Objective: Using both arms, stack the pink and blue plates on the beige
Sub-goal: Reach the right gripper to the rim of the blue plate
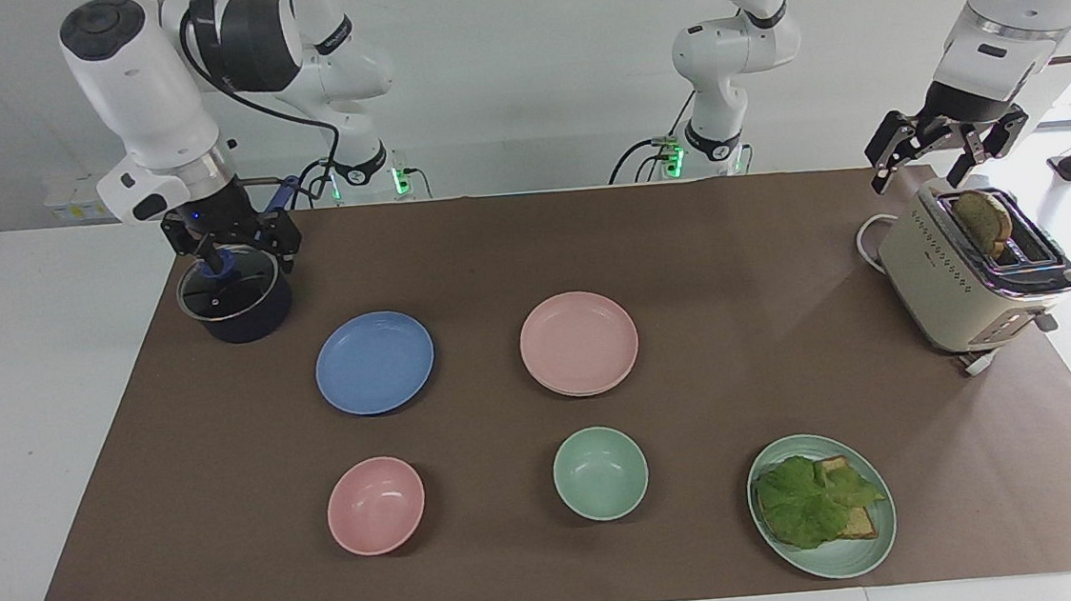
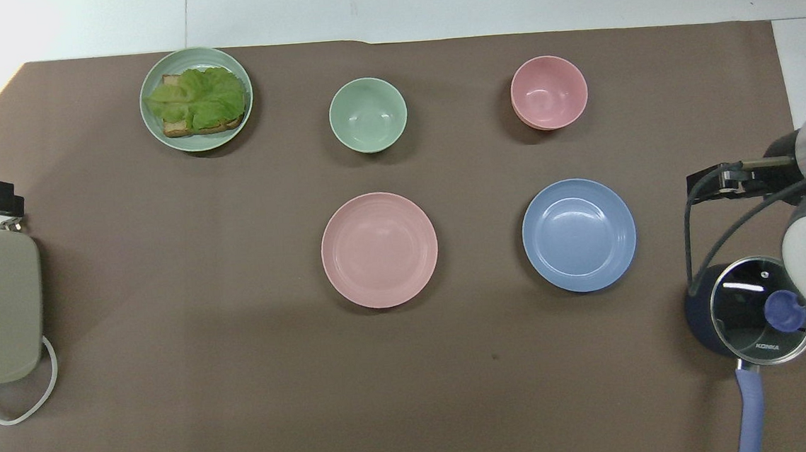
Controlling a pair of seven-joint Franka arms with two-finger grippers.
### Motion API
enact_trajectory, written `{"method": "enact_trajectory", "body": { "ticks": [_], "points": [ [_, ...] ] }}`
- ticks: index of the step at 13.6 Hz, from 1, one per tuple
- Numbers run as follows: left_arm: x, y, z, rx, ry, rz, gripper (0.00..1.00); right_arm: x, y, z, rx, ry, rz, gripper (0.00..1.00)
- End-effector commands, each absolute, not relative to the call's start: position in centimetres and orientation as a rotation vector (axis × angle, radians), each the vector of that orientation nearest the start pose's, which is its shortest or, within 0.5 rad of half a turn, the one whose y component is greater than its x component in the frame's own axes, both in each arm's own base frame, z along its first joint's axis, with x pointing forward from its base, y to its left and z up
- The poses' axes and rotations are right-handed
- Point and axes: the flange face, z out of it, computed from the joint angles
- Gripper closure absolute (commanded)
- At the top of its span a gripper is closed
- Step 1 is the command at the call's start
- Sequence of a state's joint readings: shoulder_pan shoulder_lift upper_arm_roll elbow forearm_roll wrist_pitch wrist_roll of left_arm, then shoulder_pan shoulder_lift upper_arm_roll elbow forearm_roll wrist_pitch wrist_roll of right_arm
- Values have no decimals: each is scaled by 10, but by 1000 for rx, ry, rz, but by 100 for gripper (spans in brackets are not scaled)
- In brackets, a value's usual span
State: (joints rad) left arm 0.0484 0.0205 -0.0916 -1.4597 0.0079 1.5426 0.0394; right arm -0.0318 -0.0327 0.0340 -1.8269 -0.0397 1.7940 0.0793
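The blue plate [image 1: 374,362] lies alone on the table [image 1: 48,425], about midway between its long edges and toward the right arm's end. It sits beside the pink plate [image 1: 579,343], which is at the table's middle. A paler rim seems to show under the pink plate's edge, so it probably already rests on the beige plate, though that plate cannot be made out clearly. By that reading, the step in hand is moving the blue plate onto the stack. The right gripper [image 1: 241,257] hangs with its fingers apart just over the lid of the dark pot [image 1: 234,295] near the corner by the right arm's base, holding nothing. It is the natural one for the job. The left gripper [image 1: 936,169] waits over the toaster [image 1: 969,281] at the other end of the table, also spread and empty. To do the step well, the right gripper should rise clear of the pot's knob before it swings across. It should then come down on the part of the blue plate's rim nearest the pot, with one finger inside the raised rim and one outside. A shallow plate lying flat offers little else to pinch. The plate should be lifted level, centred over the pink plate and lowered until the rims nest, and only then released.
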Motion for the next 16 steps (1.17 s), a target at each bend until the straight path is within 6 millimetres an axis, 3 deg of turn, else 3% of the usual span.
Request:
{"method": "enact_trajectory", "body": {
  "ticks": [1,4,9,12,16],
  "points": [
    [551,-21,668,-3119,149,-74,0,546,-3,497,-3180,115,-15,0],
    [551,-15,668,-3118,131,-74,0,543,-2,439,-3178,96,0,0],
    [551,-17,668,-3118,139,-76,0,542,-7,374,-3172,68,33,0],
    [551,-16,668,-3118,134,-74,0,543,-6,349,-3147,72,14,2],
    [551,-17,668,-3118,136,-76,0,549,-18,314,-3140,82,2,18]
  ]
}}
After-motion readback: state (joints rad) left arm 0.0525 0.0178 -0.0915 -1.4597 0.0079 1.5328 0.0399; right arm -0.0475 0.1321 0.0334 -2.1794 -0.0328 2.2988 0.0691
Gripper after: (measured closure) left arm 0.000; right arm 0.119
